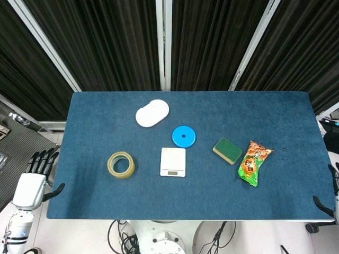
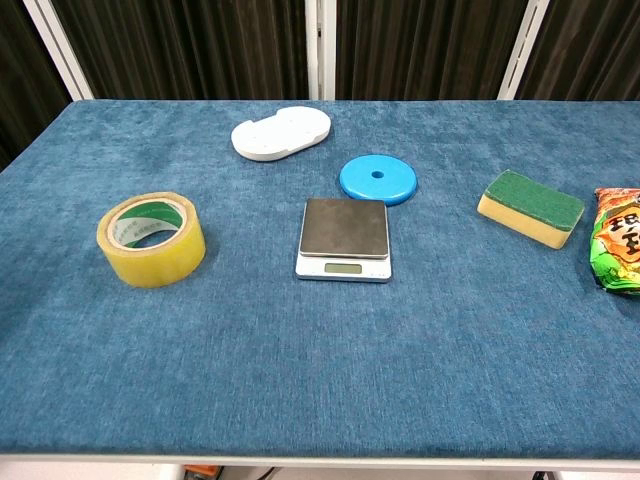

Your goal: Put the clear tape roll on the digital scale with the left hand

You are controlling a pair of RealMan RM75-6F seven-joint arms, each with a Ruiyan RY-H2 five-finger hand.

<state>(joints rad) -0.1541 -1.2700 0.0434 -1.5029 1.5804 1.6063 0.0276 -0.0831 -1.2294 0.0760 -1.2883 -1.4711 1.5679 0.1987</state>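
Blue table (image 1: 254, 206): tape roll (image 1: 121, 164) flat, hole up, left of scale (image 1: 173, 162); left hand (image 1: 35, 177) fingers spread, empty.

The table (image 2: 300, 380) is wearing a blue, matt, felt-like cloth with a soft nap. The clear tape roll (image 2: 151, 239) is showing glossy yellowish film. The digital scale (image 2: 344, 238) is presenting a dull brushed-metal plate over a pale plastic body. The blue disc (image 2: 378, 180) and white tray (image 2: 281, 133) are looking like smooth plastic. The sponge (image 2: 530, 206) is showing a rough green face, and the snack packet (image 2: 620, 253) is gleaming like foil.
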